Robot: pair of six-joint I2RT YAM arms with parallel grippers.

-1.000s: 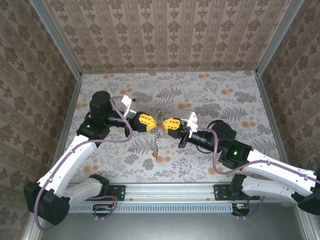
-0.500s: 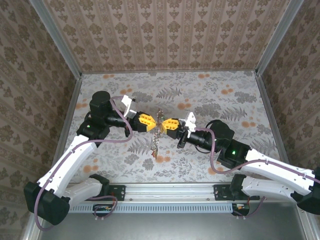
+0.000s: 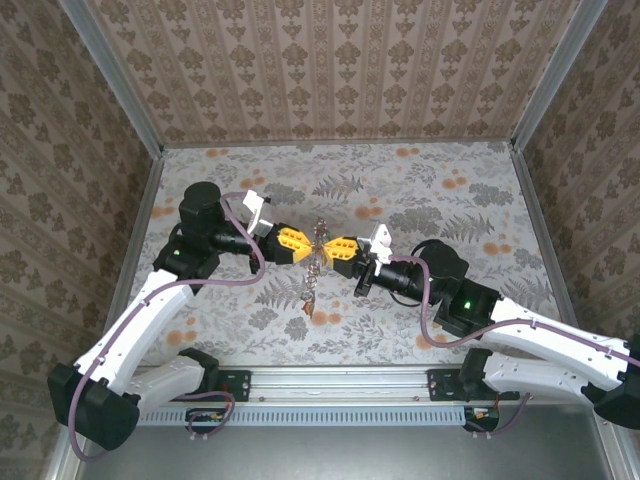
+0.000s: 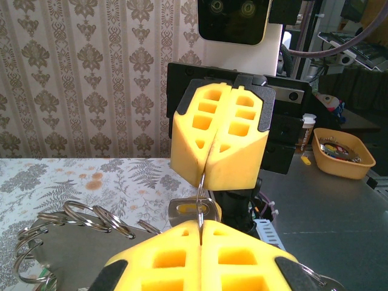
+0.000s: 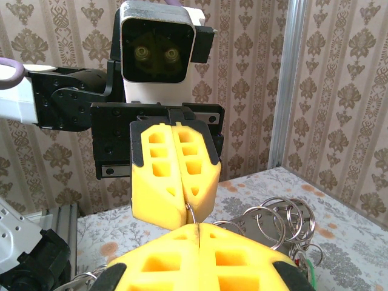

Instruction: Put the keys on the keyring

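Left hand (image 3: 306, 243) and right hand (image 3: 332, 247) meet tip to tip above surface (image 3: 450, 200), both pinching thin keyring (image 3: 319, 237) between them; keys (image 3: 311, 292) dangle beneath

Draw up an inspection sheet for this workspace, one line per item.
Surface: floral-patterned table, nothing spilled that I can see.
Job's things: keyring pinched between both grippers; keys in a bunch trailing from it toward the near edge; split rings bunched beside it.
Clutter: nothing seen.
Grippers: left gripper and right gripper tip to tip, both shut on the keyring.
Cables: purple cable looped along each arm, apart from the fingers.
Surroundings: wallpapered walls, metal frame posts; orange bowl on a bench outside the cell.
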